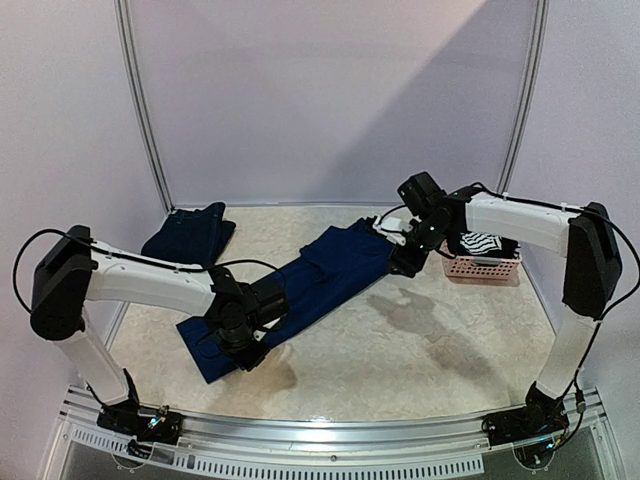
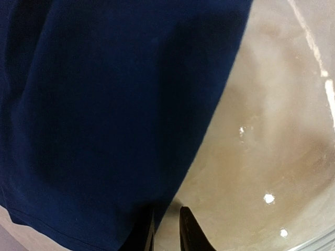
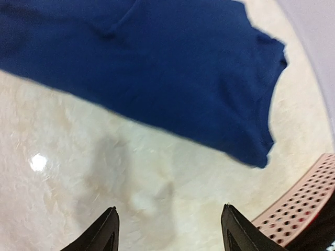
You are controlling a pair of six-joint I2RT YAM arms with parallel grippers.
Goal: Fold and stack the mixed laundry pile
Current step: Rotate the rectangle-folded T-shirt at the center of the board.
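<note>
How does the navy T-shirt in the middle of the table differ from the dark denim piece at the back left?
The navy T-shirt lies stretched out as a long diagonal strip, while the denim piece sits as a compact bundle in the back left corner. The T-shirt covers far more of the table than the denim piece. The T-shirt is a brighter blue and the denim piece darker. Both are blue garments lying on the table.

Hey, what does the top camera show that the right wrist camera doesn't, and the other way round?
Only the top view: the left arm, the dark denim piece at back left, and the striped piece in the pink basket. Only the right wrist view: the right gripper close up, jaws wide apart over the table. Both: the navy T-shirt spread flat and part of the basket.
</note>
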